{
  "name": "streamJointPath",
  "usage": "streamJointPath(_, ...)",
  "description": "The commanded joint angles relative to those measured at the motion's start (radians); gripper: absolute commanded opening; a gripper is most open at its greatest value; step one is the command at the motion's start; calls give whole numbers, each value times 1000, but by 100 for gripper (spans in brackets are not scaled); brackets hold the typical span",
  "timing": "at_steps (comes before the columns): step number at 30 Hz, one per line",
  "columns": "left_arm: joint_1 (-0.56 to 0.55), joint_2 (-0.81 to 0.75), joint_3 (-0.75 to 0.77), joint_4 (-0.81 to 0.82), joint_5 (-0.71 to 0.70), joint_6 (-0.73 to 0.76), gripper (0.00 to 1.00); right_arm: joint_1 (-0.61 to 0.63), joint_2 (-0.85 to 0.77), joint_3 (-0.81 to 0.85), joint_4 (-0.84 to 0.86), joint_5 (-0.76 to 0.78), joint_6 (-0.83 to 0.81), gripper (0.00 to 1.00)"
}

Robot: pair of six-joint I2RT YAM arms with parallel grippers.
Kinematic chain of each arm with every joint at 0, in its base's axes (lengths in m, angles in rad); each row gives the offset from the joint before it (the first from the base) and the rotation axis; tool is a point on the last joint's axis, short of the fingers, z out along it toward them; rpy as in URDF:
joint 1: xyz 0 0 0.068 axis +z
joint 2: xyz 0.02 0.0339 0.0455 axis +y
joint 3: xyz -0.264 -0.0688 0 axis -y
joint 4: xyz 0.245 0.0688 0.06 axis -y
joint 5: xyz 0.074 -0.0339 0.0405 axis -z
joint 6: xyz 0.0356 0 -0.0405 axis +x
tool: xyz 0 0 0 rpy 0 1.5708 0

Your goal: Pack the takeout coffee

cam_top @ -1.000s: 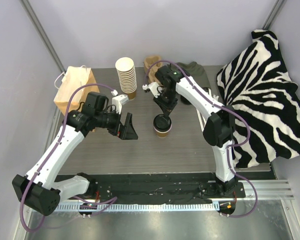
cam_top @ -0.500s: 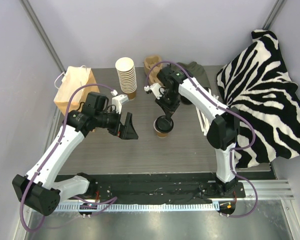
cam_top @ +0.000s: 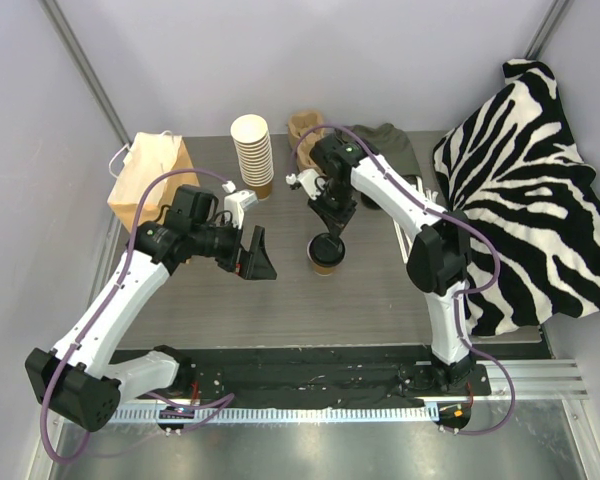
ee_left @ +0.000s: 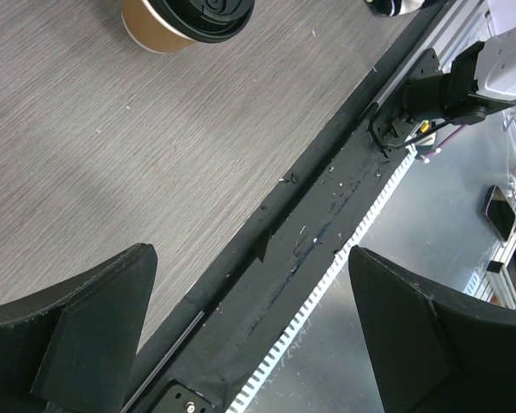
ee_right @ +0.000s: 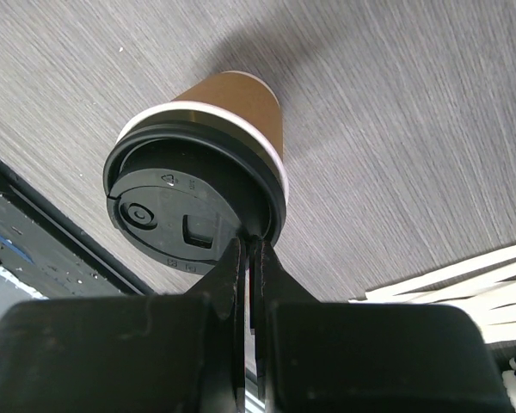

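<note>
Right wrist view: my right pincer [ee_right: 248,248] is clenched, its two black tips pressed together with only a hairline slit between them. The tips sit on the near rim of the small brown paper cup with a black plastic lid [ee_right: 193,202]. I cannot tell whether a sliver of that rim is nipped between the tips or whether they merely bear on it. My guess is that the shut tips are there to press the lid home before the cup goes anywhere. The cup stands upright on the grey wood-grain table [ee_right: 396,103], directly under and just ahead of this pincer. The lid hides whatever is inside.

The left pincer [ee_left: 249,258] is released, jaws spread wide, gripping nothing. It hangs over the table near its front edge, with the cup ahead of it and well apart. I read that wide spread as room kept ready for taking the cup.

From above, the brown paper bag with a white handle [cam_top: 150,180] lies to the left of the left pincer and farther from the bases. It is the likely place to pack the cup, though I cannot see into it. A tall stack of lidless white-rimmed brown cups [cam_top: 252,152] stands left of the right pincer, nested one in another.
</note>
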Motion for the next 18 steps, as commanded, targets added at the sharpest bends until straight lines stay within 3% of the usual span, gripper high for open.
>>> streamJointPath(1,5,-18,-3,39,19,-10,100,9,5,60,-157,5,2,1)
streamJointPath(18,5,-15,-22,51,34,-21,100,9,3,74,-158,-5,5,1)
